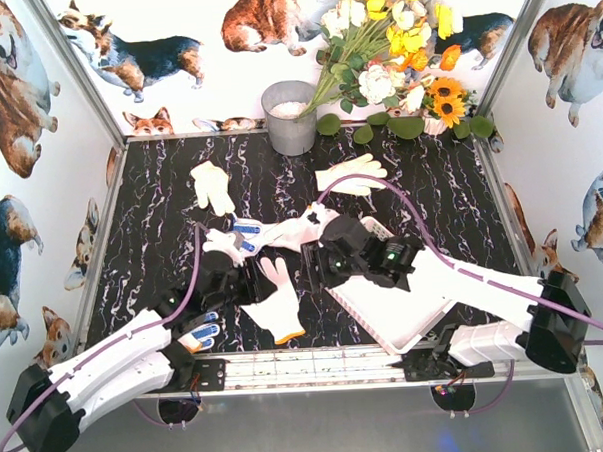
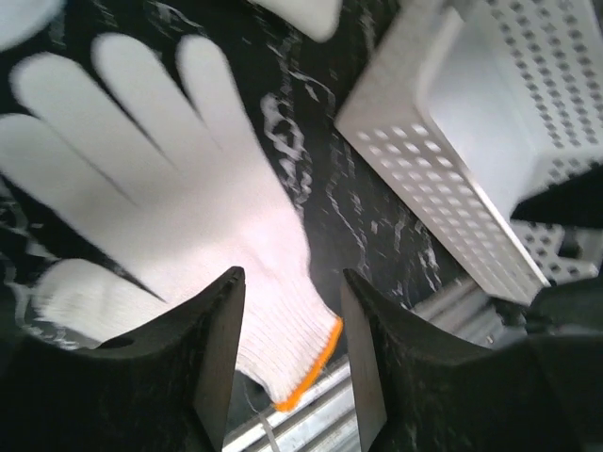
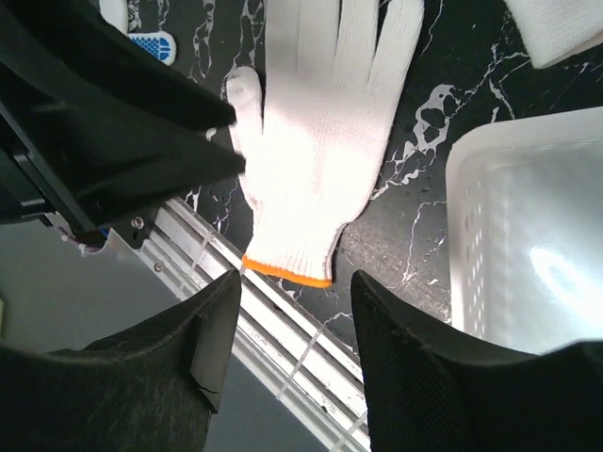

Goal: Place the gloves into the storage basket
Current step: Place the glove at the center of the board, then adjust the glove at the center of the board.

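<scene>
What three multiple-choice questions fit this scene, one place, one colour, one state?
1. The glove between the two arms lies: A on the table beside the storage basket; B inside it; C held in the air.
2. Its cuff edge is: A blue; B green; C orange.
3. The left gripper is: A shut on the glove; B open above it; C out of view.
Answers: 1 A, dark marble shows between glove and basket wall; 2 C, an orange band rims the wrist; 3 B, its jaws stand apart over the glove.
</scene>
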Tool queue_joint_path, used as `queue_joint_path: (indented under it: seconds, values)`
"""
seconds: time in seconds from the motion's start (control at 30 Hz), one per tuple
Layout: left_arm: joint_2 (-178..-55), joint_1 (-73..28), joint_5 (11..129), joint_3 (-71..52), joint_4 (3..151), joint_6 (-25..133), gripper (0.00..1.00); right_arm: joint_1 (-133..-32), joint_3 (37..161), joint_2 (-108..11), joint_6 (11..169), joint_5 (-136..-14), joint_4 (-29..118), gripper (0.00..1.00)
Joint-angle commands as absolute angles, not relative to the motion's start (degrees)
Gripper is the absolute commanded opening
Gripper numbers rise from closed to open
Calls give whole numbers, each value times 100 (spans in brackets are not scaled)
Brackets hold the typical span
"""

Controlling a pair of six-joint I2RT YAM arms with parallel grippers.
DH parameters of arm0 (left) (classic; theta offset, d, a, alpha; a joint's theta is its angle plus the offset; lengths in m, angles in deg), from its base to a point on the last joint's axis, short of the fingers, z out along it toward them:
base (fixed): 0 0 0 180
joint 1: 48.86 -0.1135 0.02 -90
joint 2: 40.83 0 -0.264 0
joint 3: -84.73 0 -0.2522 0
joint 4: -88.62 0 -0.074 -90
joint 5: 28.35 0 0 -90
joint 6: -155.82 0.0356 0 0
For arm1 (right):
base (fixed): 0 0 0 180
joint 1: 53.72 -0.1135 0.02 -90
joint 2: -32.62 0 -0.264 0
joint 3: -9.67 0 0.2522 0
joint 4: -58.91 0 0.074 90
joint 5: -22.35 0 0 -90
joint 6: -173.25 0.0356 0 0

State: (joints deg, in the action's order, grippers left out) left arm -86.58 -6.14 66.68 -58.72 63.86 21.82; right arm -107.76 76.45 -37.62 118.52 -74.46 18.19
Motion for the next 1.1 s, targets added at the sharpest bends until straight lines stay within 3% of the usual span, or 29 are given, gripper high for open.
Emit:
queue_joint_path:
  seconds: [0.0,0.2,0.4,1.07]
  values:
    - [-9057,-672,5236,-5382,5490,1456,37,-10960,7684,-4133,12027,-7202,2230,50]
    - [-9852,-712,4709,-5106,5655,1405,35,-11149,7952,-4947,12072,-7154,2601,44]
    - [-10085,-849,4307,-5206,5671,1376,38,-11267,8238,-5674,11990,-6946,2765,45]
    - [-10841,-1967,5634,-5827,7411,1921,39,-11322,8544,-6750,11985,-6538,2392,44]
